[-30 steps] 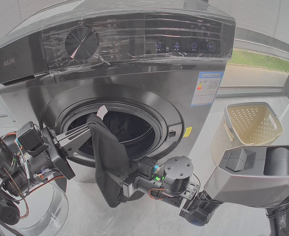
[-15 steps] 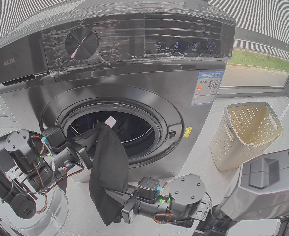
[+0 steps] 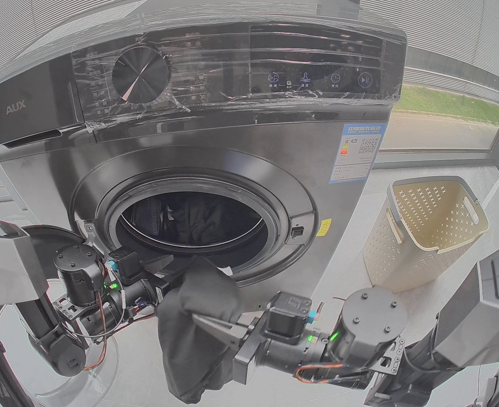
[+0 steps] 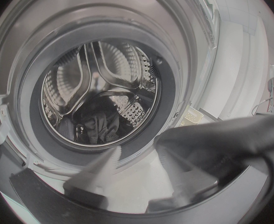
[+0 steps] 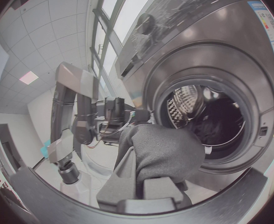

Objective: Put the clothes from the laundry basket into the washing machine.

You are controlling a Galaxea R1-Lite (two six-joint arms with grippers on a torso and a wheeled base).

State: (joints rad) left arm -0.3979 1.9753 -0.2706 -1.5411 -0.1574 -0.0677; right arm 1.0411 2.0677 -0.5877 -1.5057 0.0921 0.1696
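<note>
Below the open mouth of the washing machine [image 3: 317, 159], the black garment [image 3: 198, 312] now hangs lower than a second ago, clamped in the right gripper [image 3: 207, 326]. The left gripper [image 4: 138, 148], jaws apart with cloth draped over one finger, has dropped back from the drum.

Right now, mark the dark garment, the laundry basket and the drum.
dark garment [image 3: 184, 351]: head view, on the hanging fold below the door opening.
laundry basket [image 3: 396, 255]: head view, on its perforated side wall.
drum [image 4: 93, 72]: left wrist view, on the metal back wall.
</note>
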